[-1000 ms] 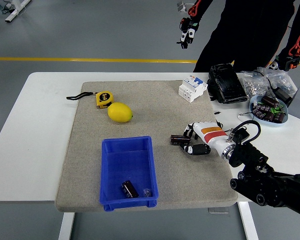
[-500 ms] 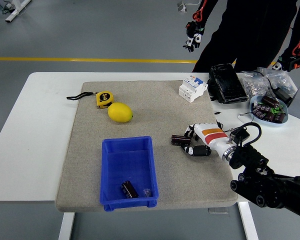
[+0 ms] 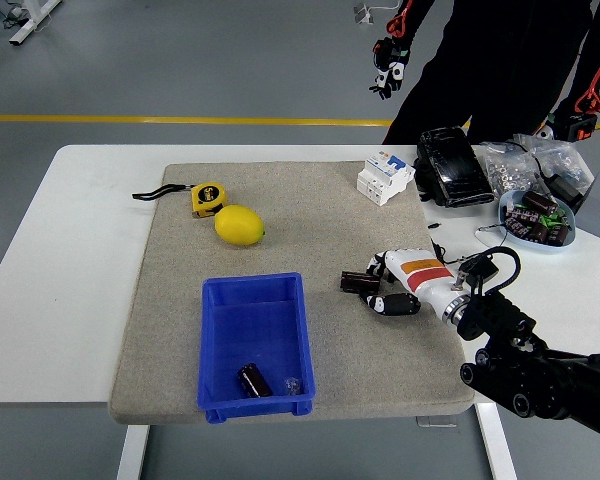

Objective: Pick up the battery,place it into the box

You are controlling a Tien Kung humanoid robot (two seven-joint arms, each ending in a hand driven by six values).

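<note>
A dark cylindrical battery (image 3: 356, 281) lies on the grey mat (image 3: 310, 220), right of the blue box (image 3: 252, 343). My right hand (image 3: 385, 285), white with an orange band, rests on the mat with its fingers curled around the battery's right end. The battery still touches the mat. Another dark battery (image 3: 253, 381) lies inside the box near its front wall. My left arm is out of view.
A lemon (image 3: 239, 225) and a yellow tape measure (image 3: 207, 198) lie at the mat's back left. A white breaker (image 3: 385, 176), a black case (image 3: 451, 165), bags and a bowl of batteries (image 3: 538, 218) stand at the back right. A person in black stands behind the table.
My right hand has stayed at the battery, shifting only slightly. The person's hand at the top has risen a little.
</note>
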